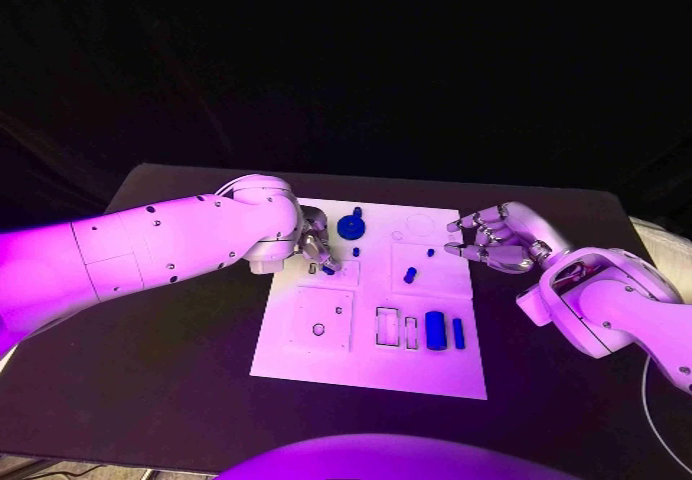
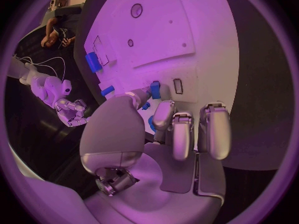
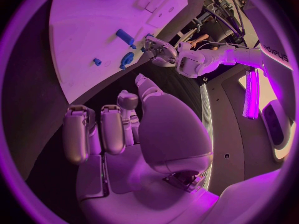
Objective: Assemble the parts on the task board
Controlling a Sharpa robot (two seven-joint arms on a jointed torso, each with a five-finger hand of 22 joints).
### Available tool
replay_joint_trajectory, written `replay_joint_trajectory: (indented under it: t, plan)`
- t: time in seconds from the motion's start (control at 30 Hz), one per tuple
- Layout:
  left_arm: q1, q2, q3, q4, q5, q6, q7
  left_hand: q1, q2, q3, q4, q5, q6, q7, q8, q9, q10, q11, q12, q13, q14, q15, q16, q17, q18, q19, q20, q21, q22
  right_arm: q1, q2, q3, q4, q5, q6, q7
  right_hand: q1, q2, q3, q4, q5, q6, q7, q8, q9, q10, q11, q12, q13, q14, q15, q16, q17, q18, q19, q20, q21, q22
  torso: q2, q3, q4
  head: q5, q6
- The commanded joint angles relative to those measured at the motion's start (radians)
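A white task board (image 1: 368,370) is seen lying in the middle of the black table (image 1: 159,380), and six blue parts can be counted on it in the head view. A round blue part with a stem (image 1: 352,226) lies at the far left of the board, a tiny blue piece (image 1: 397,236) lies just beside it toward the middle, and a short blue peg (image 1: 408,275) lies in the centre with another tiny piece near it. Toward the near right, a thick blue cylinder (image 1: 434,329) and a thin blue bar (image 1: 457,333) are set side by side, next to two empty rectangular slots (image 1: 397,327). A square plate (image 1: 323,319) with a round hole is fixed on the board's near left. The left hand (image 1: 312,244) is placed over the board's far left corner, and a seventh small blue part (image 2: 155,90) is pinched between its thumb and a finger, as is shown in the left wrist view; the remaining fingers (image 2: 214,129) are held loosely curled above the board. The right hand (image 1: 498,238) is held at the board's far right edge with nothing in it, its fingers half curled and apart.
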Motion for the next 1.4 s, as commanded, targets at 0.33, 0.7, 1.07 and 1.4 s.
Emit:
replay_joint_trajectory:
  t: [0.33,0.7,1.07,1.4]
  plan:
    - [-0.006,0.017,-0.005,-0.02,-0.001,0.066,-0.014,-0.067,0.01,-0.064,-0.005,-0.005,0.039,-0.023,0.008,0.014,0.007,-0.006,0.008,0.003,0.105,-0.007,0.003,0.263,-0.008,0.021,-0.002,0.005,0.111,-0.001,-0.005,0.0,0.004,-0.003,0.01,0.01,-0.019,-0.002,-0.013,0.008,0.006,0.009,-0.001,0.002,0.0,-0.007,0.0,-0.007,-0.004,0.039,-0.006,-0.011,-0.004,0.013,-0.008,-0.004,-0.007,0.015,-0.001,0.0005,-0.0009,-0.001,-0.003]
    - [-0.006,0.028,-0.005,-0.037,-0.001,0.074,-0.014,-0.101,0.026,-0.105,0.013,-0.004,0.053,-0.026,0.007,0.017,0.015,-0.009,0.013,0.007,0.105,-0.009,0.003,0.263,-0.01,0.027,-0.004,0.01,0.12,-0.001,-0.005,0.0,0.001,-0.001,-0.004,0.006,-0.057,-0.003,-0.045,0.044,0.062,0.009,-0.003,0.001,0.0,-0.006,-0.001,-0.003,-0.009,0.039,-0.007,-0.019,-0.01,0.014,-0.009,-0.004,-0.012,0.009,0.0,0.0005,-0.0016,-0.003,-0.006]
    - [-0.006,0.036,-0.005,-0.054,-0.001,0.091,-0.015,-0.128,0.03,-0.148,0.028,-0.004,0.067,-0.029,0.005,0.02,0.019,-0.011,0.012,0.006,0.105,-0.01,0.003,0.263,-0.012,0.032,-0.005,0.015,0.128,-0.001,-0.009,0.0,0.004,0.0,-0.012,-0.005,-0.067,0.0,-0.057,0.058,0.068,0.009,-0.003,0.0,0.0,-0.007,-0.001,-0.002,-0.011,0.039,-0.007,-0.023,-0.013,0.015,-0.011,-0.005,-0.014,0.006,-0.001,0.0004,0.0002,-0.007,-0.008]
    - [-0.006,0.037,-0.005,-0.057,-0.001,0.096,-0.013,-0.191,0.019,-0.281,0.082,-0.007,0.078,-0.029,-0.002,0.024,0.022,-0.011,0.008,0.003,0.105,-0.01,0.003,0.263,-0.012,0.033,-0.006,0.014,0.132,-0.001,-0.01,0.0,0.005,0.0,-0.015,-0.005,-0.07,-0.001,-0.061,0.061,0.069,0.009,-0.003,0.0,0.0,-0.01,-0.001,-0.008,-0.016,0.037,-0.007,-0.029,-0.019,0.017,-0.015,-0.005,-0.018,-0.001,-0.001,-0.0001,0.0012,-0.01,-0.008]
